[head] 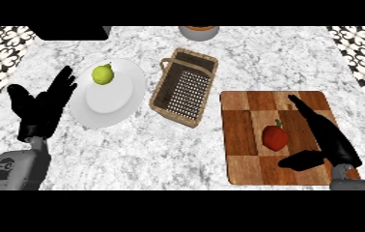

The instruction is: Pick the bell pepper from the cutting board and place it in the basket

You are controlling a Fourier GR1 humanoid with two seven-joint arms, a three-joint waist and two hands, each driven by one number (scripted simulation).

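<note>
Our right robot hand point(333, 146), fingers spread apart, sits just beside the bell pepper point(275, 137) on the cutting board point(246, 163), lower right. We judge grasping, carrying and placing in the basket point(184, 88), centre frame, all remain.

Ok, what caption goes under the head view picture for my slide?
Open right hand next to the pepper on the board, basket further left.
</note>
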